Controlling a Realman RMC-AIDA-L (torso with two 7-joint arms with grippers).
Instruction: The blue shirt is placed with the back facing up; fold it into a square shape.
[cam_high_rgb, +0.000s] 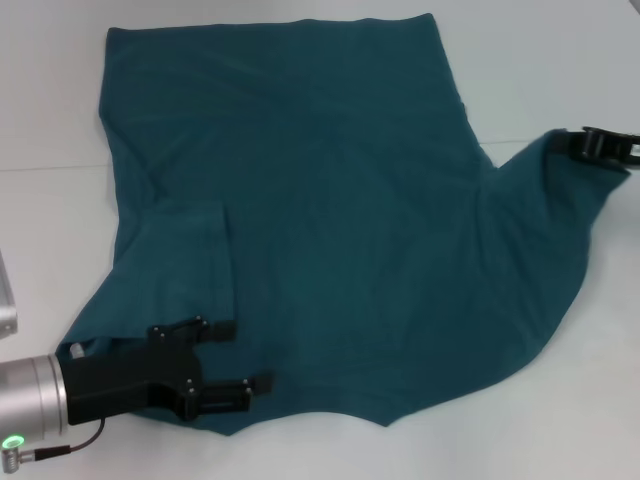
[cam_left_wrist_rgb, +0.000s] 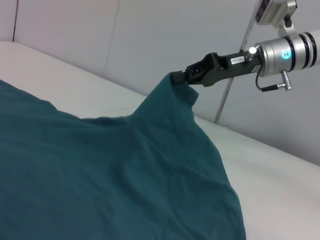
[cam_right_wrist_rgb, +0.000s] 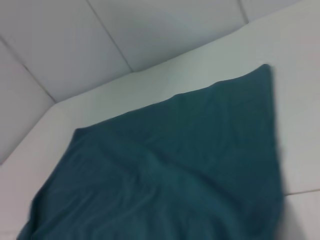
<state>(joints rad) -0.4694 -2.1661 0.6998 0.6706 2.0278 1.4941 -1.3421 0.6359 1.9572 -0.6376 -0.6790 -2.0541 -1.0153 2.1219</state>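
Note:
The blue shirt lies spread on the white table, plain side up. Its left sleeve is folded in over the body. My left gripper rests low over the shirt's near left corner, open, with nothing between its fingers. At the right, my right gripper is shut on the shirt's right sleeve tip and holds it raised off the table. The left wrist view shows that right gripper pinching the cloth, and the blue shirt hangs from it in a peak. The right wrist view shows the blue shirt, the white table and the wall.
A metal part of my left arm shows at the head view's left edge. A pale panelled wall rises behind the table. Bare table surface lies right of the shirt and along the near edge.

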